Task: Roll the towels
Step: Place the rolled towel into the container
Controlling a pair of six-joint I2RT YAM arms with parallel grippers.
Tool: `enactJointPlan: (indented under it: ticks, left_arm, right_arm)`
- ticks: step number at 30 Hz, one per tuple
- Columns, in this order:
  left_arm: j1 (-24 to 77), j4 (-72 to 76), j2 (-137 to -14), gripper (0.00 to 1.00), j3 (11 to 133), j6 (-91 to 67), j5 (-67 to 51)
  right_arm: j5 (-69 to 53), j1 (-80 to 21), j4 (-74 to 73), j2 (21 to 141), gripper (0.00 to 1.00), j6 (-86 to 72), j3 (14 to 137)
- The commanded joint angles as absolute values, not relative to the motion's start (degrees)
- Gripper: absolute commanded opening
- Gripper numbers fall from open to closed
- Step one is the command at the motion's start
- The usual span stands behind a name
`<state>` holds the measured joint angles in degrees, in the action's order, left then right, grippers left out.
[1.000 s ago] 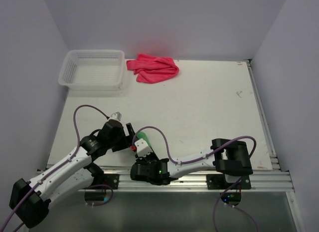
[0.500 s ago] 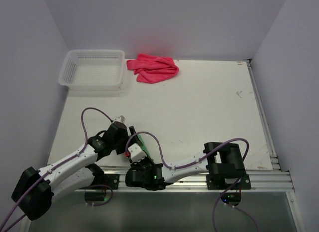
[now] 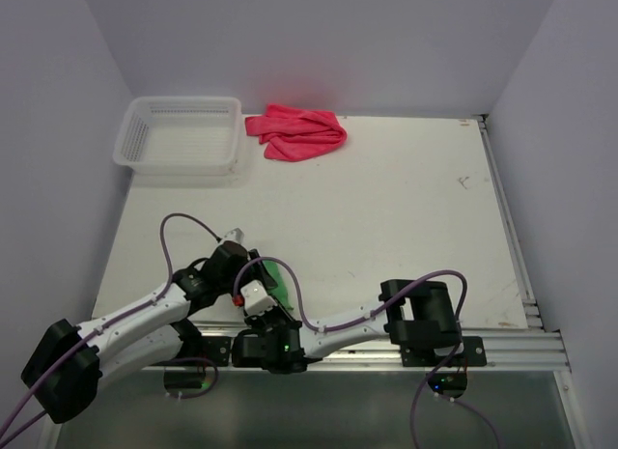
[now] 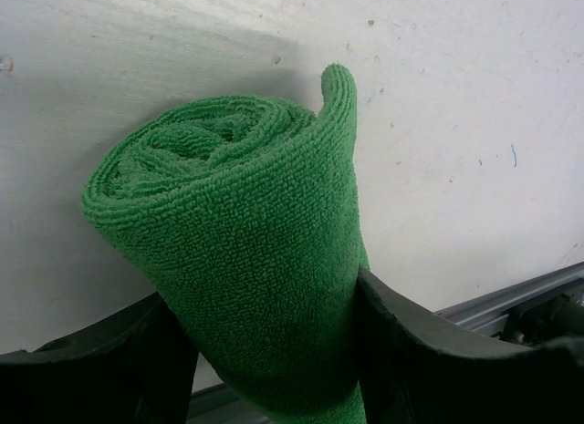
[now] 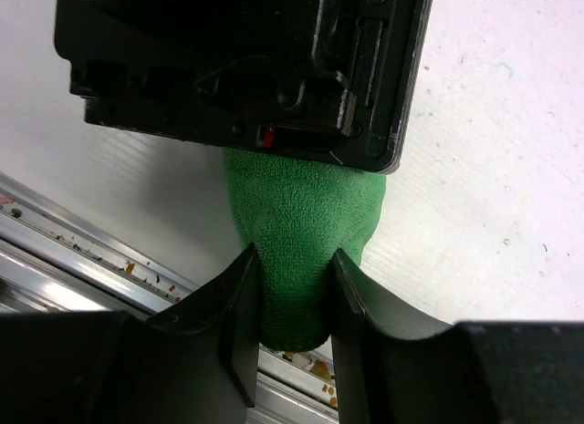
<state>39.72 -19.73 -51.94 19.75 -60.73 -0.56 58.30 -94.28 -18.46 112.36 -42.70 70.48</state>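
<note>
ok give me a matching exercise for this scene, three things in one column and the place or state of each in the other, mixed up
Things:
1. green fleecy towel
2. pink-red fleecy towel
3. white plastic mesh basket

Place or state:
A. in the far left corner
B. crumpled at the far edge, just right of the basket
C. rolled up, at the near edge

Pairs: 1-C, 2-B, 3-A

L gripper (image 4: 265, 351) & R gripper (image 5: 294, 301) both clamped on green towel (image 4: 246, 251) at near-left edge, packed close, no pass btwn, table (image 3: 406, 208) mid & right open, basket (image 3: 179, 132) blocks far-left corner, pink towel (image 3: 297, 132) just beside it, walls (image 3: 58, 101) on 3 sides
</note>
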Motion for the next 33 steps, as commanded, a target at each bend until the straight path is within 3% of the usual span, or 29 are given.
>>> enactJointPlan:
  ticks: [1, 9, 11, 18, 27, 33]
  left_arm:
    - [41.0, -16.7, -52.7, 0.63, 18.7, -62.0, -1.2]
    - [41.2, -11.8, -56.4, 0.29, 16.3, -62.3, -1.8]
    - [41.1, -12.0, -56.5, 0.26, 16.3, -62.0, -1.2]
    - [41.1, -15.9, -57.0, 0.22, 20.6, -58.4, 1.4]
    - [41.0, -22.0, -57.8, 0.24, 28.3, -52.9, 5.8]
    - [36.1, -25.0, -60.9, 0.25, 35.5, -45.9, 5.5]
  right_arm:
    - [66.0, -94.6, -16.0, 111.4, 0.29, -45.5, 71.6]
    - [66.1, -95.4, -3.6, 106.6, 0.5, -41.8, 63.6]
    - [66.3, -95.5, -2.8, 105.4, 0.54, -41.9, 62.2]
    - [66.4, -97.5, -3.1, 97.8, 0.6, -43.6, 56.7]
    - [67.8, -99.2, -13.9, 83.0, 0.63, -51.3, 48.1]
    - [67.8, -99.2, -18.6, 76.6, 0.64, -53.3, 45.4]
